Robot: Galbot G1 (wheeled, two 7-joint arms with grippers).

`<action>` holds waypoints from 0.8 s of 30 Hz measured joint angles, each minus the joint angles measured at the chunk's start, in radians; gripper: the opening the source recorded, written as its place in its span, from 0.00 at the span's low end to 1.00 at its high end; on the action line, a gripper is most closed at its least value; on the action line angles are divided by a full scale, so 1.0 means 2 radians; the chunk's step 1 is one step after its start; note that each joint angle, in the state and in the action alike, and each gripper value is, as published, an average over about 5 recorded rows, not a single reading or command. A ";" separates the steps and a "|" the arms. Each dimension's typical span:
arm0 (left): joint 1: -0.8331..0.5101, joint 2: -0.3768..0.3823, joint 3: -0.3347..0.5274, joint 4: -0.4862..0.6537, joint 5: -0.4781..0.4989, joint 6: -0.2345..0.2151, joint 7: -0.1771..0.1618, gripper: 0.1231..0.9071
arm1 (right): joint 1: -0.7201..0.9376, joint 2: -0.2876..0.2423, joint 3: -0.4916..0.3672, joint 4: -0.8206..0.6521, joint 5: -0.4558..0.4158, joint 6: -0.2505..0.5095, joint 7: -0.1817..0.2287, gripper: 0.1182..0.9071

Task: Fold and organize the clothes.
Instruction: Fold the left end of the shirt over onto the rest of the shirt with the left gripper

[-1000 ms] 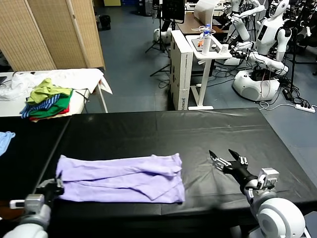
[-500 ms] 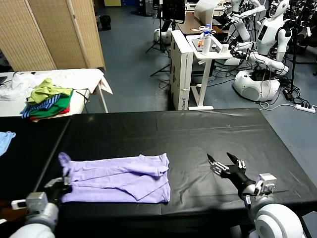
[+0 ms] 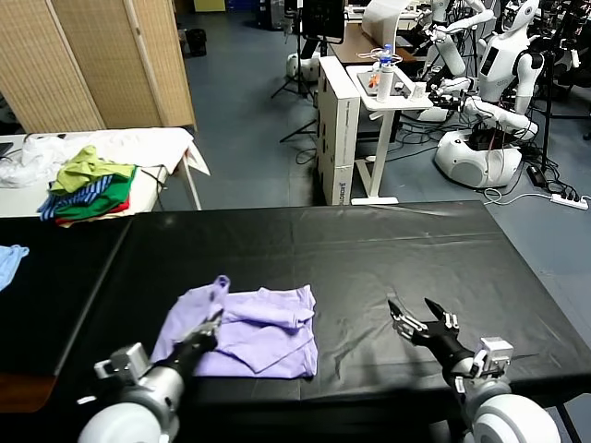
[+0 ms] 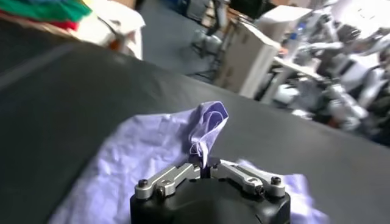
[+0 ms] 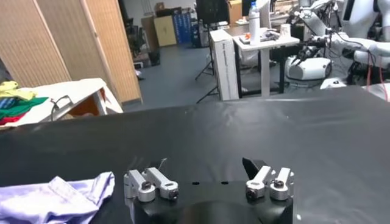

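The lavender T-shirt [image 3: 254, 337] lies bunched on the black table [image 3: 369, 249], near the front edge and left of centre. My left gripper [image 3: 214, 320] is shut on a pinched fold of it, lifting that corner up over the rest of the cloth. In the left wrist view the gathered fold [image 4: 206, 126] rises straight out of the left gripper [image 4: 205, 163], whose jaws are pressed together. My right gripper [image 3: 417, 311] hovers open above bare table, well right of the shirt. The right wrist view shows the right gripper [image 5: 203, 163] wide apart and empty, with the shirt's edge [image 5: 58, 195] off to one side.
A pile of green, striped and red garments [image 3: 88, 189] sits on a white side table at the back left. A light blue cloth [image 3: 9, 261] lies at the table's far left edge. Beyond the table stand a white cart [image 3: 388, 88] and other robots [image 3: 489, 92].
My left gripper has carried the shirt's left end rightwards and up, folding it over itself; the shirt now covers about three-quarters of its earlier width. The right gripper has barely moved.
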 joint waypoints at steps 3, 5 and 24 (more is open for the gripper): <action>-0.010 -0.006 0.018 0.005 -0.017 0.002 0.002 0.08 | -0.001 0.002 -0.001 0.000 -0.002 0.000 0.000 1.00; -0.015 -0.010 0.028 0.009 -0.020 0.003 0.004 0.08 | -0.002 0.004 -0.001 0.000 -0.003 0.000 0.000 1.00; -0.028 -0.049 0.076 0.030 0.013 0.000 0.037 0.08 | 0.001 0.015 -0.015 -0.004 -0.015 0.001 -0.001 1.00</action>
